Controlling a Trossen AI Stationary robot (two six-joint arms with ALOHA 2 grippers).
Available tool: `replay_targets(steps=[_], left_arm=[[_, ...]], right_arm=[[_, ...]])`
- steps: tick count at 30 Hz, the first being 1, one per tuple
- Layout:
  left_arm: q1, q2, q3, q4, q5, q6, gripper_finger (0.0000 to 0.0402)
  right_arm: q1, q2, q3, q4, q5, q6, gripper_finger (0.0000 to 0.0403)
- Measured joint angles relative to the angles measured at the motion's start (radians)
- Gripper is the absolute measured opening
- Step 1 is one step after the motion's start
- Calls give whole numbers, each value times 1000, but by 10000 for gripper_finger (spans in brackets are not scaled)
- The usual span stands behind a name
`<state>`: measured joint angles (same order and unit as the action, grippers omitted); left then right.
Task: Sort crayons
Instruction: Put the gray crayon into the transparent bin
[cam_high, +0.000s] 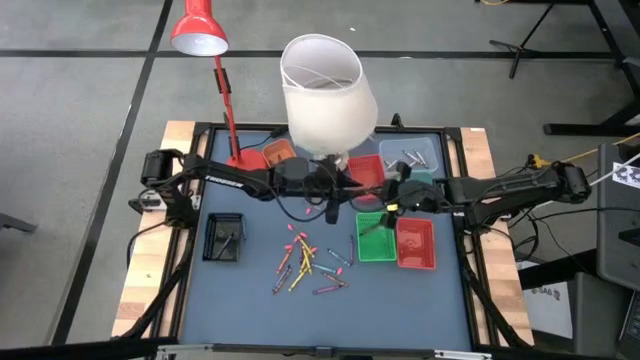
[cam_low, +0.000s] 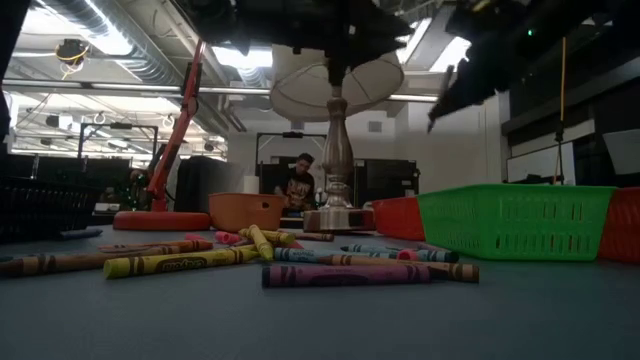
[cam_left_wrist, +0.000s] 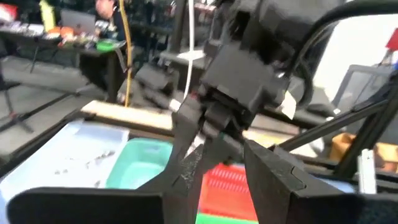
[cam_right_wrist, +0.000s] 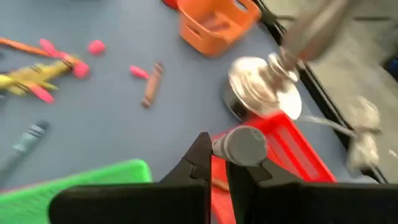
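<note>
**Grippers.** The right gripper (cam_right_wrist: 221, 157) stands over the middle of the table, between the table lamp (cam_high: 325, 90) base and the green tray (cam_high: 376, 252). Its jaws are closed on a grey crayon (cam_right_wrist: 245, 145). The right wrist view shows that crayon end-on, so its long axis appears to run roughly along the fingers, not crosswise through them. The left gripper (cam_left_wrist: 224, 163) is just beside it at 9 o'clock. Its jaws stand apart and nothing shows between them.

**Task items.** The loose crayons (cam_high: 308, 262) lie in a scatter on the mat, at about 8 o'clock from the right gripper and about 7 o'clock from the left. Their axes point many ways. A pale tray (cam_high: 432, 148) at the table's far edge already holds grey sticks.

**Critical relation.** The pale tray lies at roughly 1 o'clock from the right gripper, near it, with a teal tray (cam_high: 425, 183) between. In my judgement the held grey crayon belongs there, and the right arm is the nearer one for the drop. The left arm is the nearer one for the next pick from the scatter.

**Risk.** The lamp base and the red tray (cam_high: 368, 168) crowd both wrists.
</note>
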<state>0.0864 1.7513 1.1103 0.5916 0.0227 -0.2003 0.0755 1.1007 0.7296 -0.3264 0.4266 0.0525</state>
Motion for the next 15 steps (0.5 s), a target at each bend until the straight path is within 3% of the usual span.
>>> replay_targets(steps=[15], left_arm=[[17, 1, 0, -277, -4, -5, 100]], right_arm=[[-217, 0, 0, -212, -48, 32, 22]])
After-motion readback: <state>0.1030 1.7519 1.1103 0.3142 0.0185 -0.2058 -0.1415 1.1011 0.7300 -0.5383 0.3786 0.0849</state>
